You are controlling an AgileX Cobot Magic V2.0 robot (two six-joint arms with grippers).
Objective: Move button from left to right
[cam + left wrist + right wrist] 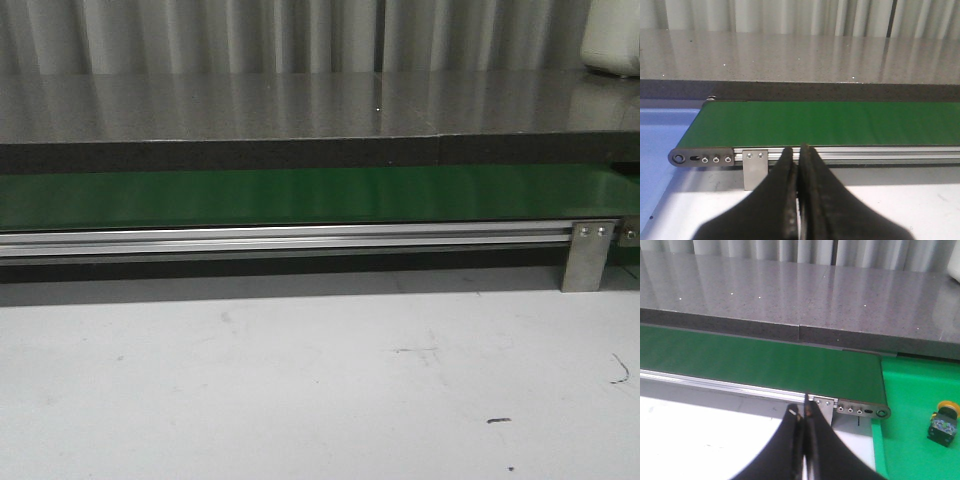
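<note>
Green belt [300,197] lies bare; grey ledge [300,105] borders its far side.

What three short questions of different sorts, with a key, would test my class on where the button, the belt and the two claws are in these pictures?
1. True or false: the button lies on the green belt.
2. Multiple choice: the left claw is A) wide open, B) shut with nothing in it, C) shut on the button.
3. Short answer: which camera view shows the button, and what does it rest on?

Key
1. False: it lies beyond the belt's end.
2. B. The right claw looks the same.
3. Only the right wrist view; it rests on the bright green tray beside the belt's end.
</note>
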